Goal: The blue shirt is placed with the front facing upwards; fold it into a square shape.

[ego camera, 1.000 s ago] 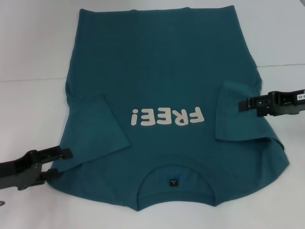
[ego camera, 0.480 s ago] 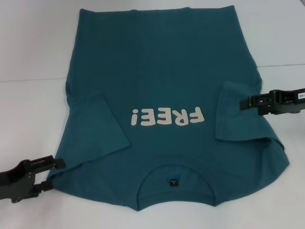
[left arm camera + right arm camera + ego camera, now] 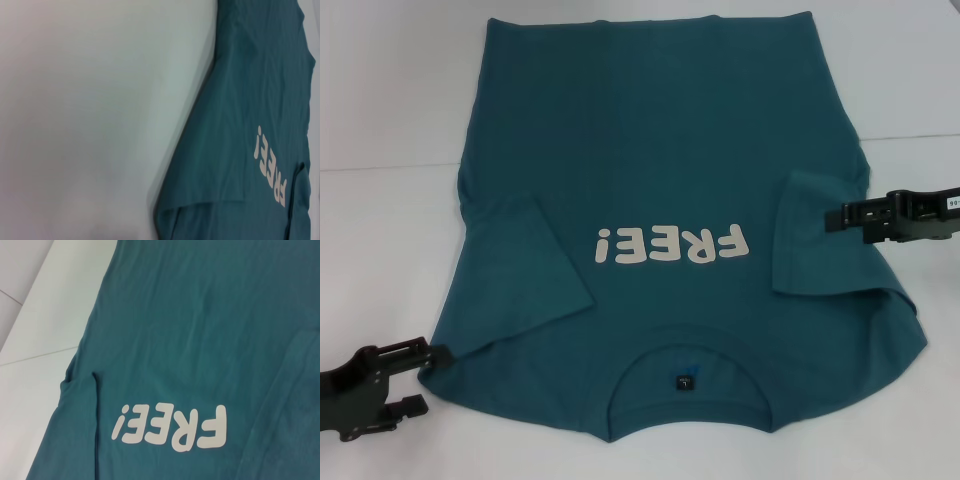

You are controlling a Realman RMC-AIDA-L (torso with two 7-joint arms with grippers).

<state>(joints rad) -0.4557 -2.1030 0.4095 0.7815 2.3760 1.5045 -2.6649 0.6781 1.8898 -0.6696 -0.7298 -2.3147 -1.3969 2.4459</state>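
Note:
The blue shirt [image 3: 660, 140] lies flat on the white table, front up, collar and dark neck label [image 3: 686, 381] at the near edge. Its white "FREE!" print [image 3: 670, 245] also shows in the left wrist view [image 3: 270, 170] and the right wrist view [image 3: 172, 427]. Both sleeves are folded inward onto the body: the left sleeve [image 3: 520, 270] and the right sleeve [image 3: 820, 240]. My left gripper [image 3: 432, 377] is open and empty, just off the shirt's near-left corner. My right gripper [image 3: 842, 226] hovers over the right sleeve's outer edge, open, holding no cloth.
The white table [image 3: 380, 250] has bare surface on both sides of the shirt. A seam in it runs under the shirt's upper half. The shirt's hem reaches the top of the head view.
My left gripper has drawn back toward the near-left, off the shirt's edge. The right gripper and the shirt have not moved.

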